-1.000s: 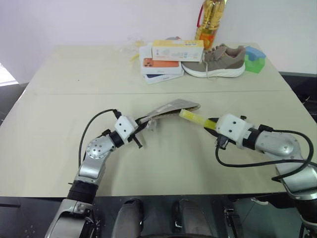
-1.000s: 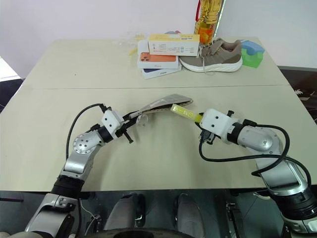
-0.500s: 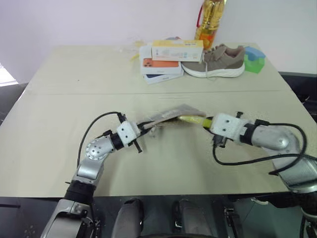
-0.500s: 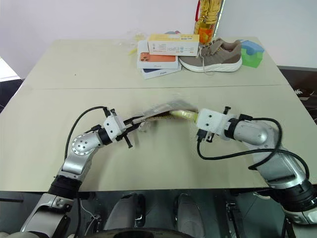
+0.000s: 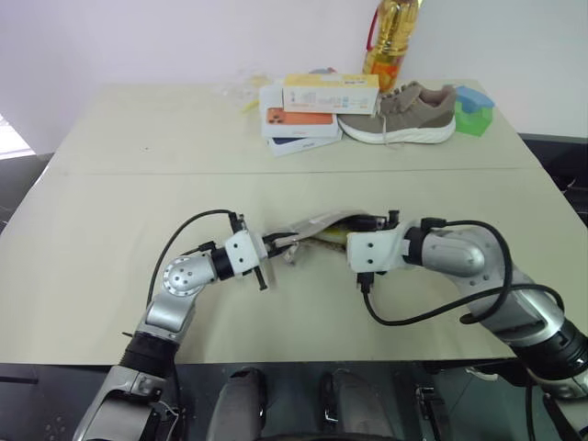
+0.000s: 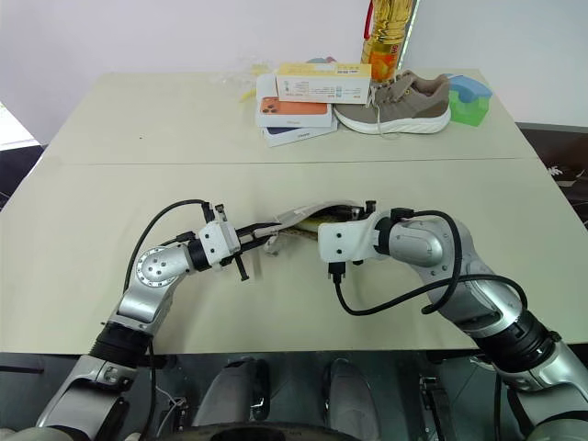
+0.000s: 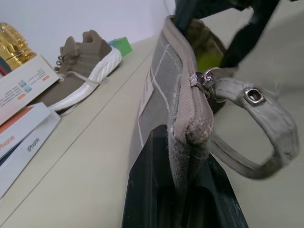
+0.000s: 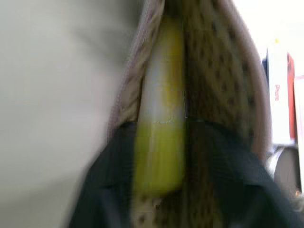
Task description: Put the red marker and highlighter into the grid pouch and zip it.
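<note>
The chunky translucent yellow highlighter sits partway inside the open mouth of the flat grey fabric pouch with white grid lines, which hangs lifted above the beige table near its front middle. I see my left hand pinching the pouch's zipper end, its fingers pressed together on the fabric; the metal zipper pull and a fabric loop hang just beside. My right hand is at the pouch mouth, black fingers either side of the highlighter; I cannot tell whether they grip it. Far back on the table: stacked boxes, a taupe sneaker, a green block, a yellow bottle.
</note>
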